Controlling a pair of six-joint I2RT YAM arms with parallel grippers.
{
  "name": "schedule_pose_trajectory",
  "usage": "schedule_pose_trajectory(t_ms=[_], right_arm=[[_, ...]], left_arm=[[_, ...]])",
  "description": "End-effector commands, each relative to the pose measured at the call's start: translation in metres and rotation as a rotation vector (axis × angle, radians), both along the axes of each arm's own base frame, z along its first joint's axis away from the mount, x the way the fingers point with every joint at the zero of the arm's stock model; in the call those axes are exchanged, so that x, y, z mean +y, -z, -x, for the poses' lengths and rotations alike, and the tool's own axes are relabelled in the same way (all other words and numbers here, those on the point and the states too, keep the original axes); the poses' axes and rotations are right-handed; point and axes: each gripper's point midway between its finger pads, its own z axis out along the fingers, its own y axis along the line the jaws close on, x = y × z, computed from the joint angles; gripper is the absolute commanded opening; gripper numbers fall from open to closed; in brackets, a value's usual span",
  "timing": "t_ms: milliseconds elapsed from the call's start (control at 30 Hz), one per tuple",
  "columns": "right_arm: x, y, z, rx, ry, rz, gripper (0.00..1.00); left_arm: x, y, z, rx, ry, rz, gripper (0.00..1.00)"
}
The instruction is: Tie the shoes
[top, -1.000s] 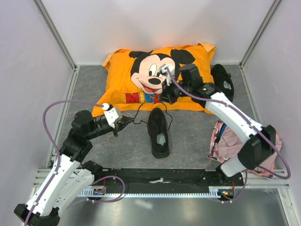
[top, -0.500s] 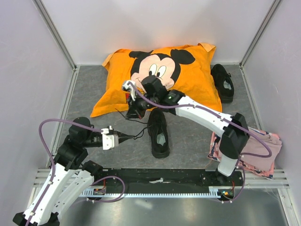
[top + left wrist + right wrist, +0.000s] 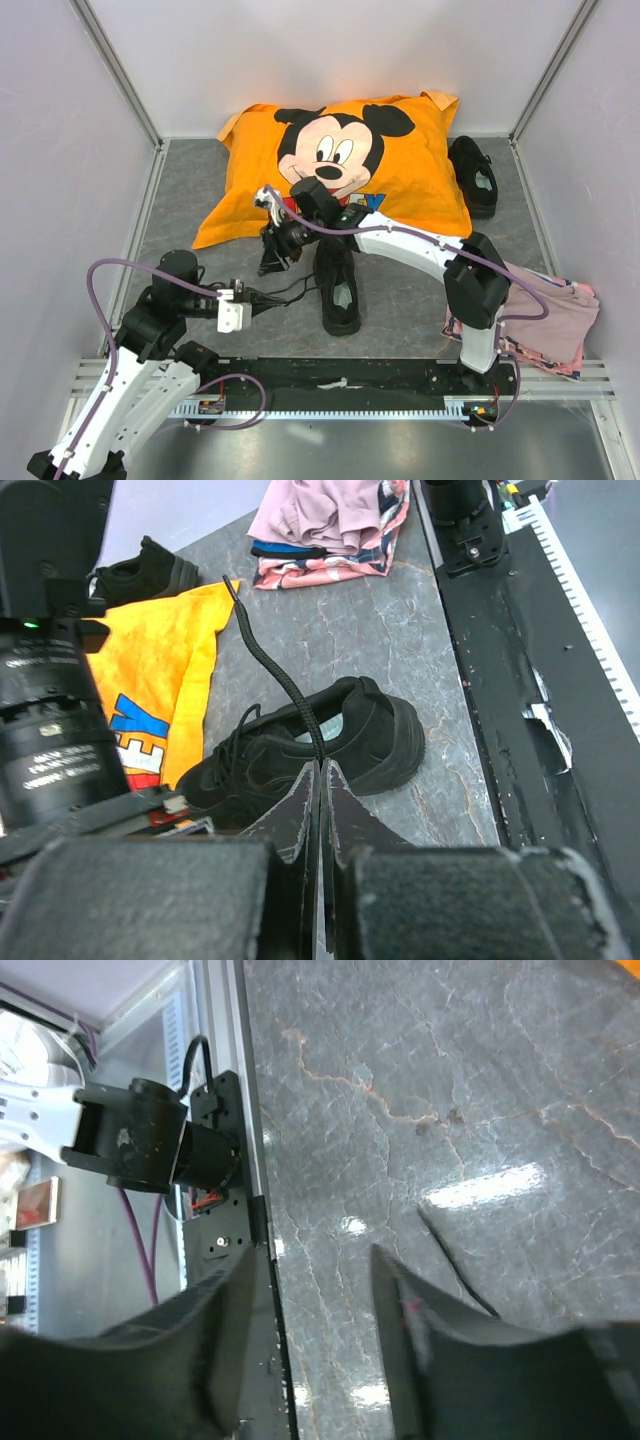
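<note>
1. Grey marbled table (image 3: 190, 190); orange pillow (image 3: 400, 170) at back.
2. One shoe (image 3: 338, 285) at centre, 2nd shoe (image 3: 473, 175) by pillow's right edge.
3. L gripper (image 3: 320, 772) pinched tight on centre shoe's lace (image 3: 270, 670).
4. R gripper (image 3: 310, 1260): fingers spread apart.

Reading as a robotics lab test cell, not a home: pale wall panels (image 3: 60, 150) in aluminium framing (image 3: 118, 70) are boxing in a grey stone-patterned table (image 3: 410, 295). Two white arms (image 3: 130, 390) are reaching out from a black base rail (image 3: 400, 375) at its near edge, with purple cables (image 3: 128, 263) looping loose off their joints. Household props are lying inside the cell: an orange cartoon-mouse pillow (image 3: 400, 170), black shoes (image 3: 338, 285), and a heap of pink clothes (image 3: 555, 320) at the table's right side.
</note>
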Motion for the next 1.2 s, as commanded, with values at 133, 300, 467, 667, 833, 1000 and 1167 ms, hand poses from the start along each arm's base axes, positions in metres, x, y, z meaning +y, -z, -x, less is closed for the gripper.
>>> schedule_pose_trajectory(t_ms=[133, 300, 467, 667, 833, 1000, 1167], right_arm=[[-0.061, -0.09, -0.063, -0.123, 0.148, -0.15, 0.68], [-0.132, -0.102, -0.088, -0.215, 0.27, -0.122, 0.68], [-0.177, -0.07, -0.074, -0.328, 0.282, 0.044, 0.66], [-0.201, -0.043, -0.046, -0.388, 0.233, 0.145, 0.61], [-0.18, -0.021, -0.023, -0.536, 0.061, 0.244, 0.57], [-0.148, 0.006, -0.014, -0.608, -0.09, 0.294, 0.56], [-0.114, 0.022, -0.004, -0.704, -0.231, 0.293, 0.54]], left_arm=[[-0.01, -0.016, -0.022, 0.113, -0.077, 0.062, 0.02], [-0.023, -0.022, -0.092, 0.324, -0.333, 0.114, 0.02], [-0.042, -0.012, -0.149, 0.496, -0.464, 0.121, 0.02], [-0.06, 0.032, -0.211, 0.733, -0.637, 0.075, 0.02], [-0.062, 0.072, -0.233, 0.85, -0.726, 0.01, 0.02], [-0.049, 0.101, -0.243, 0.941, -0.823, -0.033, 0.02], [-0.033, 0.128, -0.24, 1.026, -0.888, -0.071, 0.02]])
